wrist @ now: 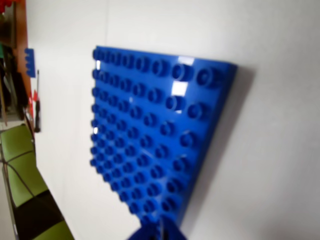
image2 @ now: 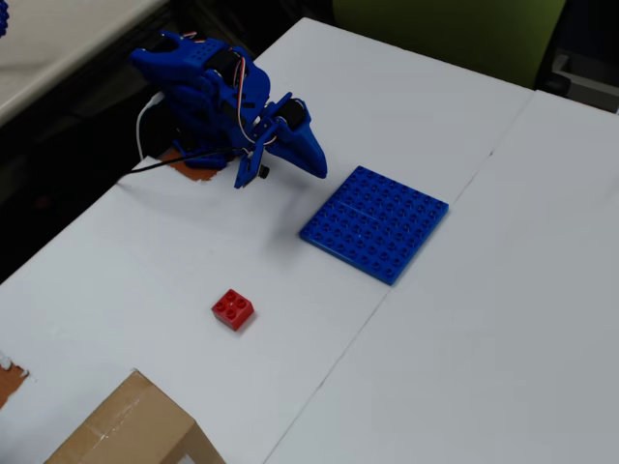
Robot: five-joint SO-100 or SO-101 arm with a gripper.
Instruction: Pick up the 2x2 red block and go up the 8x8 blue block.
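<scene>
The 8x8 blue block (image2: 375,222) lies flat on the white table, right of centre in the overhead view; it fills about a quarter of the wrist view (wrist: 155,135). The 2x2 red block (image2: 233,309) sits alone on the table, studs up, left of and nearer than the plate; it is out of the wrist view. My gripper (image2: 311,162) hangs above the table just beyond the plate's far left corner, well away from the red block. In the wrist view its fingertips (wrist: 159,231) meet at the bottom edge, shut and empty.
A cardboard box (image2: 126,425) stands at the near left corner. The arm's base (image2: 198,87) is at the far left table edge. A green chair (image2: 445,29) stands behind the table. A small blue brick (wrist: 30,62) and a screwdriver (wrist: 36,100) lie at the wrist view's left.
</scene>
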